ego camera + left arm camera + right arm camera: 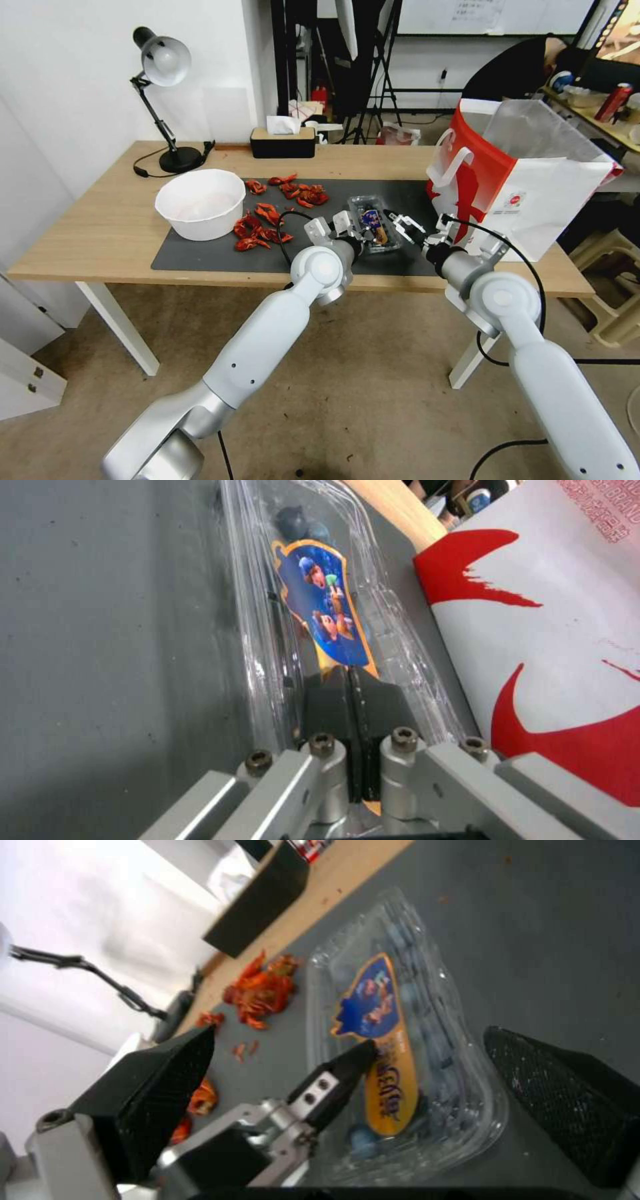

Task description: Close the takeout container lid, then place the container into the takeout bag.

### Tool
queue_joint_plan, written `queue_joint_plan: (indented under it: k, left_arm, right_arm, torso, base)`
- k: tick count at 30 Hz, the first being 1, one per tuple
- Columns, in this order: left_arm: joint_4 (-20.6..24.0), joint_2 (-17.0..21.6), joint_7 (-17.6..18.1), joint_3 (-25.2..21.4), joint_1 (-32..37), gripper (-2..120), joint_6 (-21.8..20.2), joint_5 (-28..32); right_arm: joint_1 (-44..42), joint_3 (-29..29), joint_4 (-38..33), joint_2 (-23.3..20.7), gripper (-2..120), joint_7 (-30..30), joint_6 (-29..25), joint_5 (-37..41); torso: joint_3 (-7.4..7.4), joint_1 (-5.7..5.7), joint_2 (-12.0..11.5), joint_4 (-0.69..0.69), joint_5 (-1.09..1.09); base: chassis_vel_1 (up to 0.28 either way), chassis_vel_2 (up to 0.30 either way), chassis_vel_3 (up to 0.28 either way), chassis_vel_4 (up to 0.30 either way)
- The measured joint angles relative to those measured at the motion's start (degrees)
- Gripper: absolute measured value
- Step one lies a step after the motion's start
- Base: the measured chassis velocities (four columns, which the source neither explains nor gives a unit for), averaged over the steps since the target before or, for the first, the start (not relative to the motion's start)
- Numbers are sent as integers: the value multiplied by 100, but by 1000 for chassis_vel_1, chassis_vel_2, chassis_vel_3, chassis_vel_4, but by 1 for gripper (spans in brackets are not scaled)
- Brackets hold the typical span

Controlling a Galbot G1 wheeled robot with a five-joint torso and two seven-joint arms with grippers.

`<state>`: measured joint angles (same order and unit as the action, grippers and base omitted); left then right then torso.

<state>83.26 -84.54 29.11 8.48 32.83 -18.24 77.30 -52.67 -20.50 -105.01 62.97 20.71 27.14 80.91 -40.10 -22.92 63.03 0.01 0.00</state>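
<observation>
Under the left gripper (353, 680), whose closed jaws are pressing the lid (327, 610), the takeout container (373, 230) is lying between the right gripper's (353, 1075) open jaws; it may skid.

Clear takeout container (373, 230) lying flat, lid (377, 1040) closed, beside upright takeout bag (533, 193)

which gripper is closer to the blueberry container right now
Left. The left gripper rests shut on top of the takeout container, pressing the lid. The right gripper sits open just beside it, toward the takeout bag.
</observation>
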Motion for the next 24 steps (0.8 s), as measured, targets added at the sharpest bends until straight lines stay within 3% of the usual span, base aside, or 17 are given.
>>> queue_joint_plan:
  k: [24]
  left_arm:
    - [32, 39, -5, 30, -21, 0, 29, 38]
  right_arm:
    - [886, 391, 945, -59, 100, 45, 1043, -605]
  torso:
    - [-1, -1, -1, -2, 0]
  base:
    - [0, 0, 0, 0]
